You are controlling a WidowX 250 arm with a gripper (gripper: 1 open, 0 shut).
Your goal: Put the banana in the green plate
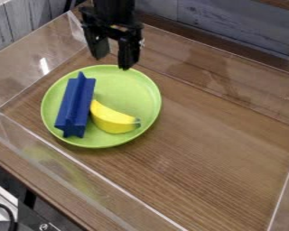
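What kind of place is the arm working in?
Probably a robot test bench: a wooden tabletop with raised edges, a black gripper over it, and a cable at the lower left.

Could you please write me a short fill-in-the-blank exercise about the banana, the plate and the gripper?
1. The banana lies on the round plate, whose color is ____.
2. Beside the banana, on the same plate, lies a long block whose color is ____.
3. The black gripper is not closed; its fingers stand ____.
4. The banana's own color is ____.

Missing words: green; blue; apart; yellow.
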